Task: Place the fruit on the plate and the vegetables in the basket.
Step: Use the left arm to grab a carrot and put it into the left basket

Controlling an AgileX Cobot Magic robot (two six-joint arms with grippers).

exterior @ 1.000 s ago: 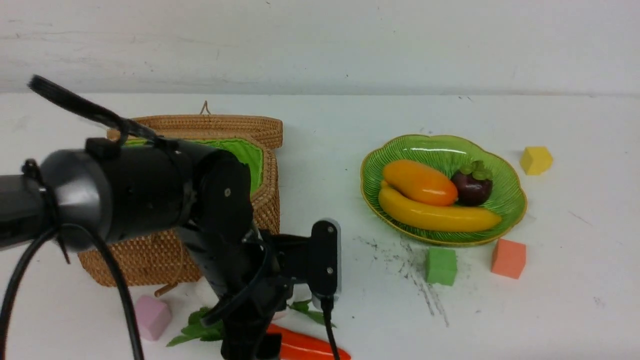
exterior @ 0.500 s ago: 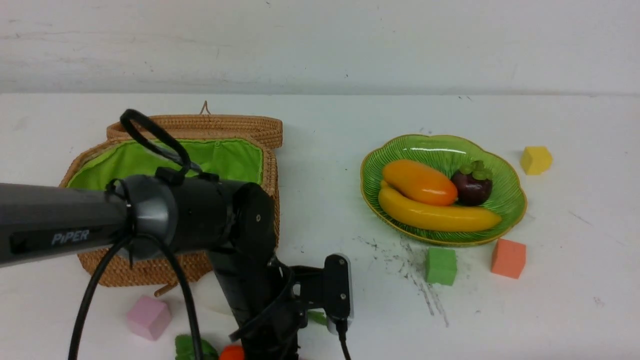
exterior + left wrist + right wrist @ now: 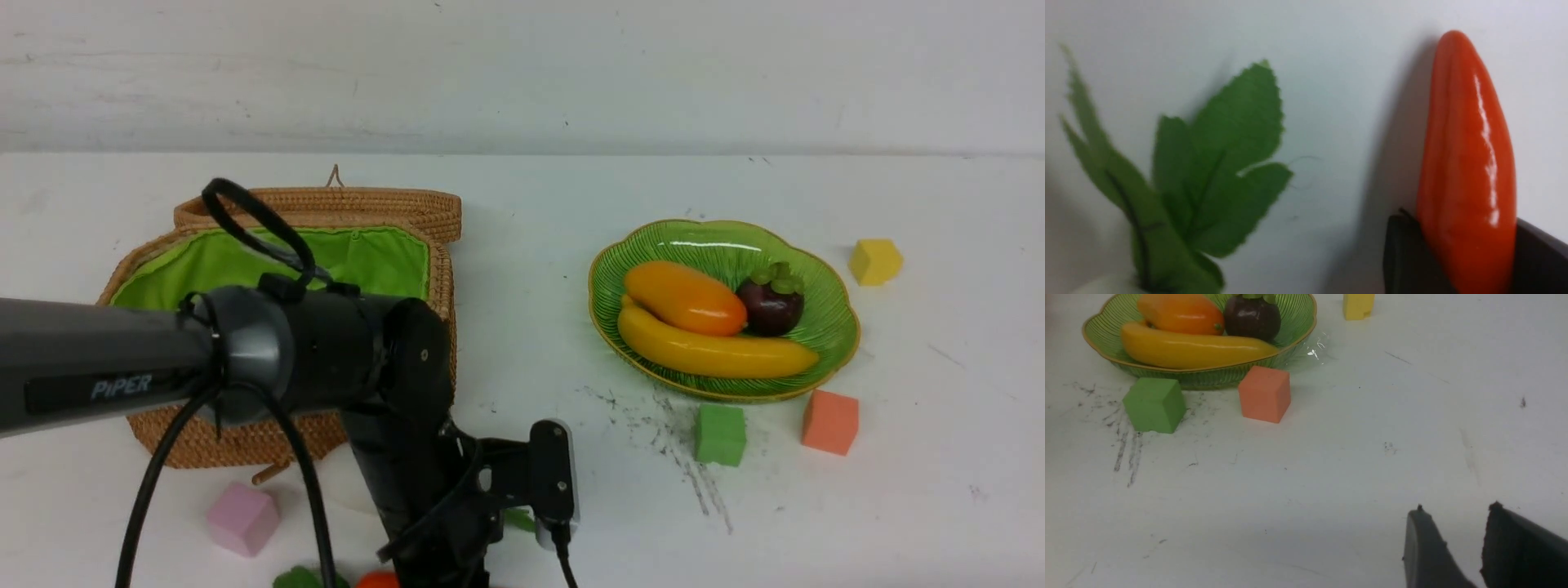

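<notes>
On the white counter, at left of the frame, a tan octagonal woven rattan basket, with its tan woven rattan lid behind. Across the lower left, between basket and camera, the dark jointed left arm. Right of centre, a green scalloped glossy plate; in it, an orange-yellow oval glossy toy mango behind a long yellow glossy toy banana, with a round dark purple glossy toy mangosteen to the right of the mango. Just before the plate, a green foam cube, left of an orange-pink foam cube. Beyond the plate's right side, a yellow foam cube. At lower left, before the basket, a pink foam cube. At the bottom edge, partly hidden, an orange tapered glossy toy carrot.
</notes>
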